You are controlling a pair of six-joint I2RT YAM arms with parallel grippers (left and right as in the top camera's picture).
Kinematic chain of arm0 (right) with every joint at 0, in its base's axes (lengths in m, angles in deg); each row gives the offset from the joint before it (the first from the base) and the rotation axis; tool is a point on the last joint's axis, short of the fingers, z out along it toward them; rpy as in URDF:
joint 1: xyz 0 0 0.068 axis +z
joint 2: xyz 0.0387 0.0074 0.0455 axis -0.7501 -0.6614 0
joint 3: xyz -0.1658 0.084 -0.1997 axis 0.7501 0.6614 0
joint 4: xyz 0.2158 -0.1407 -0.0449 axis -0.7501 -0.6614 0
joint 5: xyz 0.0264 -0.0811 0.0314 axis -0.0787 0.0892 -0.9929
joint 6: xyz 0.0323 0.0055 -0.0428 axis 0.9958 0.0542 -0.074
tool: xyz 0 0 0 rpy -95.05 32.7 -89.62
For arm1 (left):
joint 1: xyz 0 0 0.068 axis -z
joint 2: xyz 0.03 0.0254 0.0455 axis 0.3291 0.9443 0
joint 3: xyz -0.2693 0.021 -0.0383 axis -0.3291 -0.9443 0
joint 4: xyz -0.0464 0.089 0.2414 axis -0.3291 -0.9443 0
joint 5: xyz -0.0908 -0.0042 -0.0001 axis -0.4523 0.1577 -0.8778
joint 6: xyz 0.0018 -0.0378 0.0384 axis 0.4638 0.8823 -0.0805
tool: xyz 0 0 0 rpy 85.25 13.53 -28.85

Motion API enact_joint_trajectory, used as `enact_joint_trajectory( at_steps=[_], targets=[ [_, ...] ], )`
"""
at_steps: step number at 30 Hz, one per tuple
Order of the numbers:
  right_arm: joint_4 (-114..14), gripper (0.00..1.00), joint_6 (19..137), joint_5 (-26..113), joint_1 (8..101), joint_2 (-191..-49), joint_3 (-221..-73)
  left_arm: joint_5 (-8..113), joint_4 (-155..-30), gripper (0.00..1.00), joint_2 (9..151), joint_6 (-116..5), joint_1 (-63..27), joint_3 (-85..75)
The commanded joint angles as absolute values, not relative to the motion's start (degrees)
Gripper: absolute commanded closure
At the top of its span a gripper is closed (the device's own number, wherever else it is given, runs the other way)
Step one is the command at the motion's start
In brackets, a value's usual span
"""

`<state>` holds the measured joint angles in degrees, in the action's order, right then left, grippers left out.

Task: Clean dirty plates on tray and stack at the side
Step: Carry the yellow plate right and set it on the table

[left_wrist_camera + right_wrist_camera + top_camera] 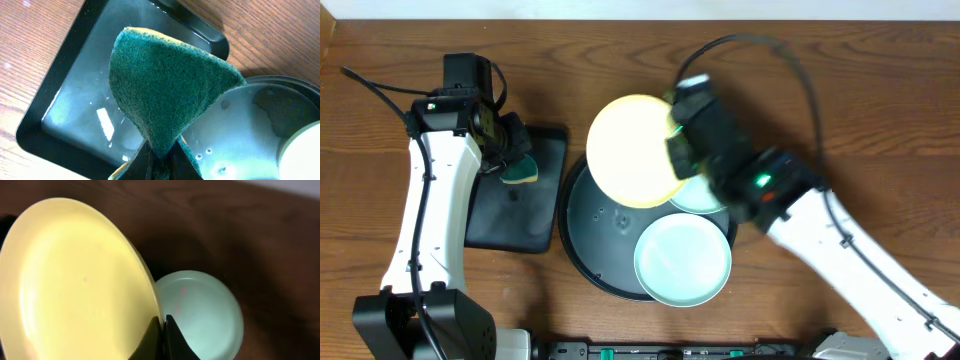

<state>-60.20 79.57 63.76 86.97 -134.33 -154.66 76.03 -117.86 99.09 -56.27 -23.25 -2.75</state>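
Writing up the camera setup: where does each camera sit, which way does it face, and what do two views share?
Overhead: above the table, facing straight down on the round tray, plates, left arm and right arm.
Left wrist: on the left arm, facing along the left gripper at the green sponge it pinches over the small tray.
Right wrist: on the right arm, facing along the right gripper at the yellow plate it grips by the rim.
Shared: overhead and right wrist both show the yellow plate.

No legible text (in any view)
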Motion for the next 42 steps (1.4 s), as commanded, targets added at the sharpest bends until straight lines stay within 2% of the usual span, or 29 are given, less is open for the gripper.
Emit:
enact_joint_trajectory(
  at_steps=[1,7,11,15,19,31,42],
  targets=[
    [-60.79,0.99,81.38,42.78,77.76,-131.05,-155.63,76.57,-117.82,0.93,98.58,-57.45,-23.55,-2.77],
    [-66.97,0.99,81.34,35.2,60.69,-127.01,-155.63,76.57,-117.82,0.93,98.58,-57.45,-23.55,-2.77],
    [-73.86,0.99,79.11,37.01,48.15,-124.56,-155.63,76.62,-117.82,0.92,98.58,-57.47,-23.55,-2.77],
    [-82.99,0.99,78.94,45.58,36.78,-124.43,-155.25,77.45,-117.91,0.93,98.58,-57.69,-23.55,-2.77],
    [-83.98,0.99,75.64,47.24,29.26,-124.5,-151.65,77.45,-117.84,0.92,98.58,-57.67,-23.55,-2.77],
    [-65.4,0.99,75.57,46.47,26.58,-124.82,-128.44,77.45,-116.7,0.92,98.58,-57.67,-23.53,-2.77],
    [-50.43,0.99,75.53,44.2,26.6,-128.54,-116.87,77.45,-116.05,0.93,98.58,-57.67,-23.53,-2.77]
  ],
)
